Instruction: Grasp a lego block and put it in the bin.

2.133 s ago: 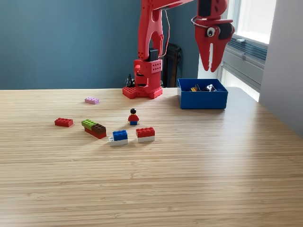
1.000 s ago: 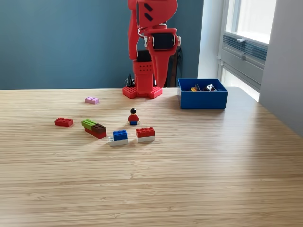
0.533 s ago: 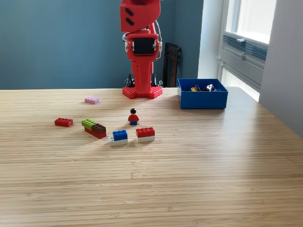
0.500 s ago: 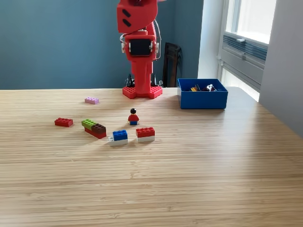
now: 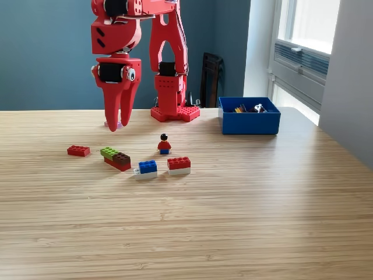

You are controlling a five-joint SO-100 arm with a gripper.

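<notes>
A: Jaws?
B: My gripper (image 5: 118, 126) hangs tips-down over the table (image 5: 245, 210), parted by a narrow gap, nothing between them. A pink brick (image 5: 119, 124) peeks out behind the tips.

A: Bin?
B: Blue bin (image 5: 249, 122) at the exterior view's right, well apart from me, just beside my red base (image 5: 175, 112). Small pieces inside, too small to tell.

A: Blocks?
B: Loose on the table: red brick (image 5: 78, 151) far left, green-brown-red stack (image 5: 116, 158), blue-on-white brick (image 5: 147, 169), red-on-white brick (image 5: 179, 165), minifigure (image 5: 164, 143) upright behind those two.
</notes>
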